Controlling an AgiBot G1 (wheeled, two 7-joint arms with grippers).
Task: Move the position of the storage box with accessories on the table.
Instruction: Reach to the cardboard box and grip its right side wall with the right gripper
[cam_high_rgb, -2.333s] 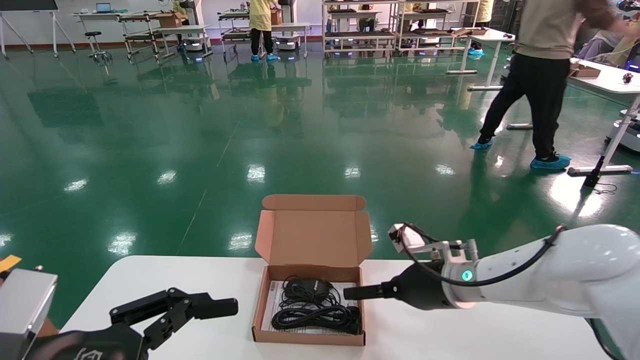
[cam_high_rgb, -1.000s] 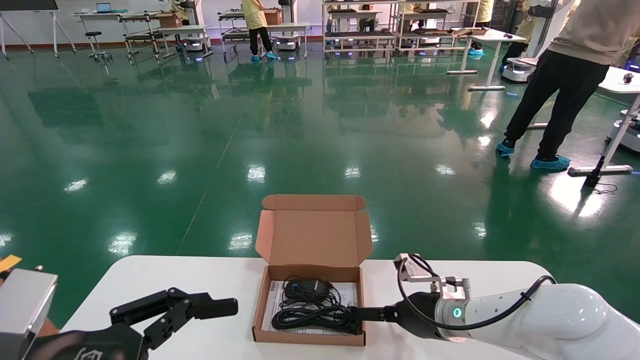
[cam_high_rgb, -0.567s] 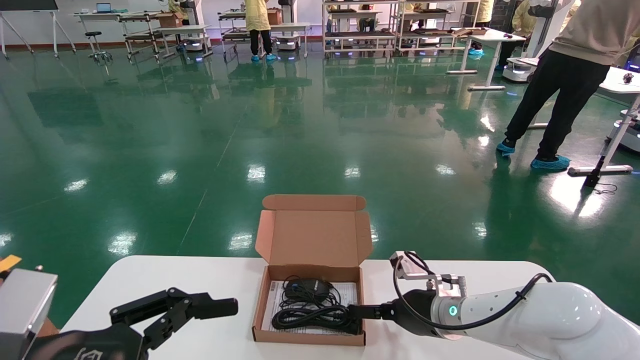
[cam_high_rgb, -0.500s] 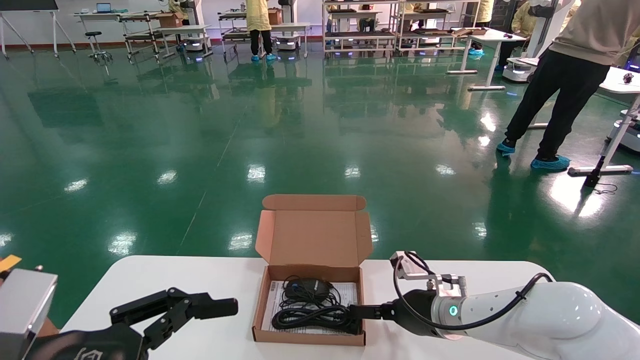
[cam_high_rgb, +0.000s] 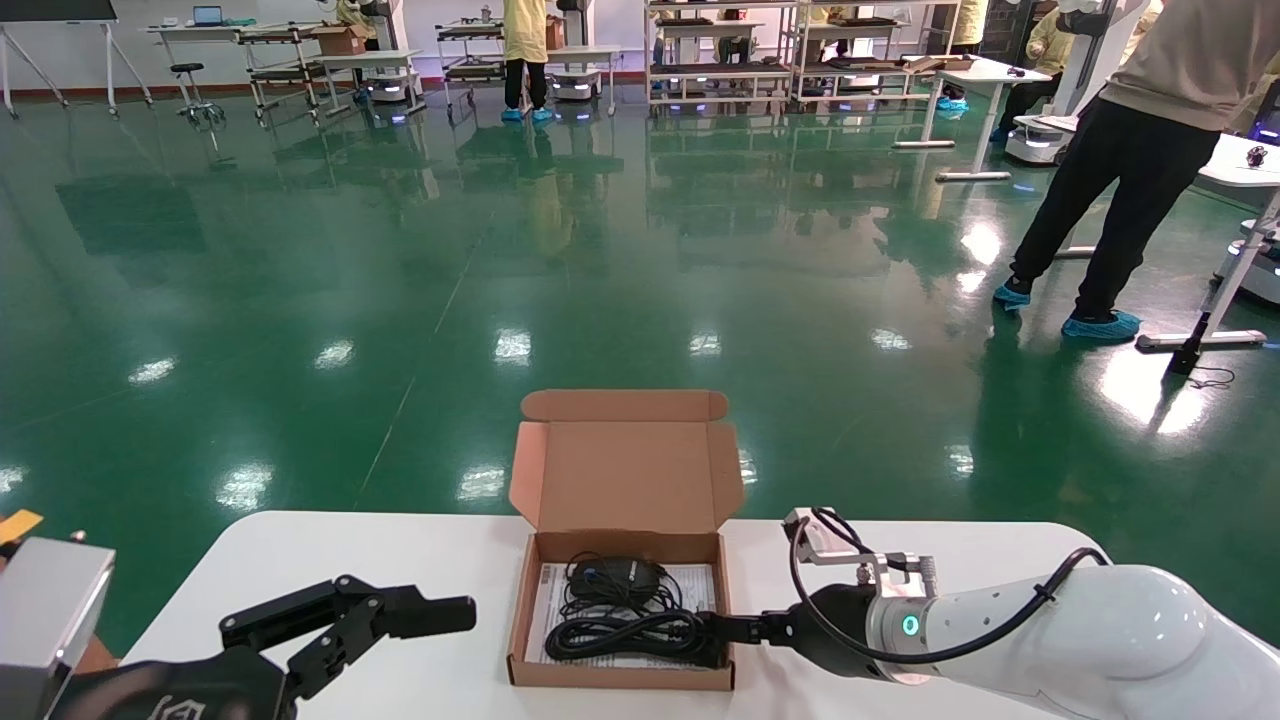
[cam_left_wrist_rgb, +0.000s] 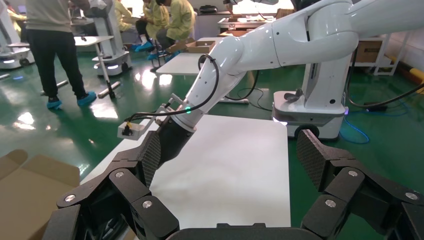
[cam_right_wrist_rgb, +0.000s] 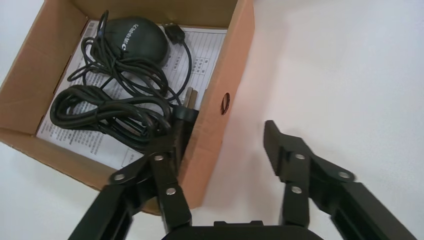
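The brown cardboard storage box sits on the white table with its lid standing open at the far side. Inside lie a black coiled cable, a small black adapter-like piece and a white printed sheet. My right gripper is open and straddles the box's right wall: one finger is inside beside the cable, the other is outside, apart from the wall. My left gripper is open and empty, left of the box.
The table's far edge runs just behind the box. Bare tabletop lies right of the box and under my left gripper. A person stands on the green floor at the far right, beside another white desk.
My right gripper came down from above the box's right side until its fingers straddle the right wall; it has barely moved in the last half second. The left arm has not moved.
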